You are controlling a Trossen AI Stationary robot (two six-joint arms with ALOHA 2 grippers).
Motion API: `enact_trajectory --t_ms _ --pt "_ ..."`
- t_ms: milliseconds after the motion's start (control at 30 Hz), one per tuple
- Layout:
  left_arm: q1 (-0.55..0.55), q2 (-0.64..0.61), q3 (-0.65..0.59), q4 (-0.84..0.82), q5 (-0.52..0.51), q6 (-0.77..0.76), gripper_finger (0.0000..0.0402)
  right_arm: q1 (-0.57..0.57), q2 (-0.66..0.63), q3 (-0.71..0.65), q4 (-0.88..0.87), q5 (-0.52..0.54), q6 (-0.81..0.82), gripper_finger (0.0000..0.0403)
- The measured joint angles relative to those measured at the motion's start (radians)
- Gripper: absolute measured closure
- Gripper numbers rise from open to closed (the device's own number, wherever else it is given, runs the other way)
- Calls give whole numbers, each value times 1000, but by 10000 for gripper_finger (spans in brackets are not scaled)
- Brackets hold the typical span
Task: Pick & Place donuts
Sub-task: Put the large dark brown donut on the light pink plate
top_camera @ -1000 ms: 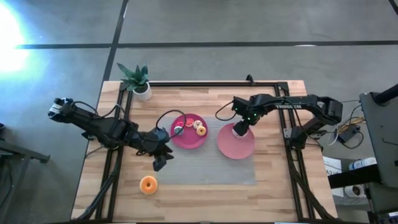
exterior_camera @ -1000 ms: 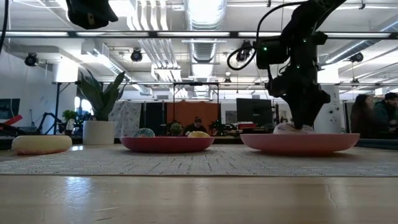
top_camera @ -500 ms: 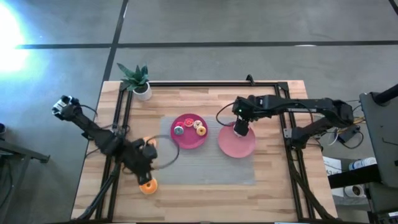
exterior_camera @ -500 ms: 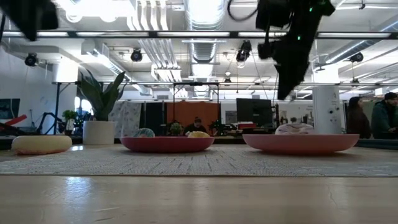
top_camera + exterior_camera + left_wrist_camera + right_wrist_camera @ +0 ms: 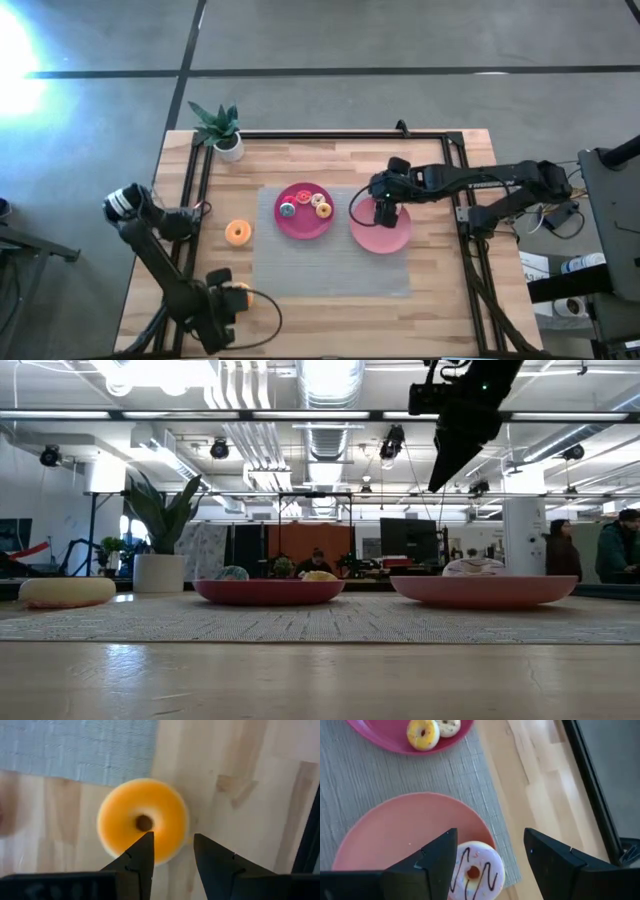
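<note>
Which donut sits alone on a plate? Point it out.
The white donut with brown zigzag icing, on the lighter pink plate under the right hand; the darker plate holds several.

No words to read

No letters, numbers, labels, brand names or signs can be read in any of the views, not on the arms, not on the table, and not in the room behind it.
</note>
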Motion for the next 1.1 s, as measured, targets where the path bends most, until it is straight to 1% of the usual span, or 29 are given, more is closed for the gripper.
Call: enact_trajectory --t_ms 133,233,500,767,933,1033,1100 --pt "-7 61 47 9 -8 38 289 9 32 -2 -2 0 2 181" --pt "-7 86 44 32 -19 51 289 11 48 1 2 0 7 181" --pt "-1 112 -7 51 -18 -37 289 12 42 4 26 -1 20 181" --pt "2 106 -118 216 -25 -43 289 30 41 6 27 -2 45 181" --pt "9 104 -164 244 -24 -58 290 45 39 6 27 -2 52 181" --pt "11 105 -177 247 -29 -57 297 53 39 6 27 -2 64 181" --pt "14 105 -184 248 -35 -57 312 56 39 6 27 -2 73 181"
